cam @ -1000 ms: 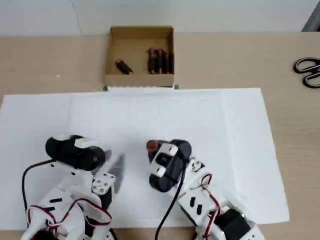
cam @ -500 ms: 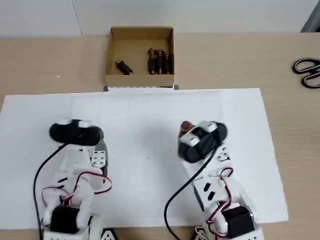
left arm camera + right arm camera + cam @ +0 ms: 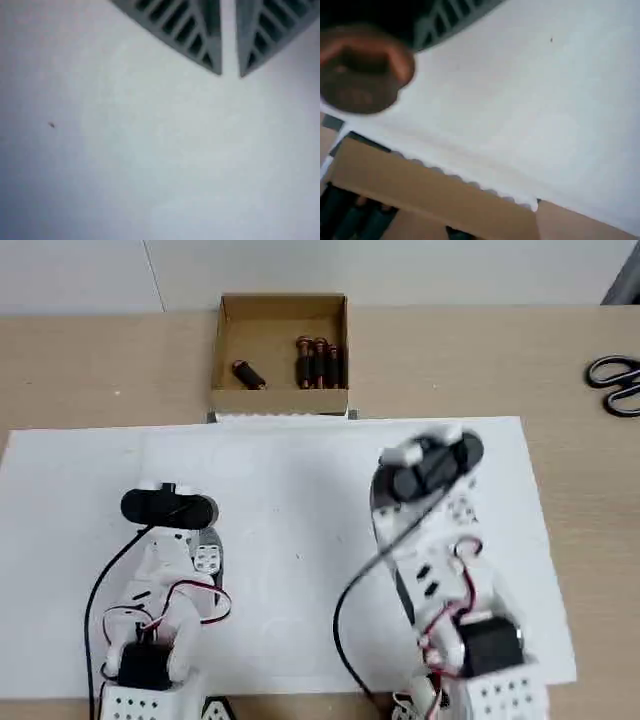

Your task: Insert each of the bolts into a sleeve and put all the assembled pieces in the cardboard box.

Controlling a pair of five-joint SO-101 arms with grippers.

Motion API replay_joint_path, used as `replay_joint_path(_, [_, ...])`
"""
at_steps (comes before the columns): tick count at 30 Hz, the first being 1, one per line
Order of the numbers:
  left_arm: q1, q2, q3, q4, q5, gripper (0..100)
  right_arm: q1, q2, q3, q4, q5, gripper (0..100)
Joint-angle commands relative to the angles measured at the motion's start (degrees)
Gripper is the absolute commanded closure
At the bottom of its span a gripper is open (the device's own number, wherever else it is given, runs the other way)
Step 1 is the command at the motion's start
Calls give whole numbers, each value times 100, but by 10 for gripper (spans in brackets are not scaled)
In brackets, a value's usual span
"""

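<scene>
An assembled piece [image 3: 362,75] is gripped in the right claw [image 3: 409,40], with the cardboard box [image 3: 425,192] lying ahead of it, apparently for release among the pieces [image 3: 318,362] already boxed. The left claw [image 3: 230,75] is seen nearly closed and empty, low over the paper sheet [image 3: 150,175].
</scene>
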Motion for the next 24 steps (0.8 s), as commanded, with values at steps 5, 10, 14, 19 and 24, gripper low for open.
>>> replay_joint_path(5, [-18,-53,57,-132,-9,994,13,3064,-2690,-453,-62,996])
replay_joint_path(10, [-18,-53,66,-132,-35,994,13,4945,-4360,-523,-53,995])
replay_joint_path(14, [-18,-53,66,-132,-35,994,13,6422,-5732,-523,-53,995])
replay_joint_path(19, [-18,-53,57,-132,-18,994,4,8242,-7332,-523,123,995])
replay_joint_path(24, [-18,-53,57,-132,-26,994,-136,9965,-9037,-532,501,995])
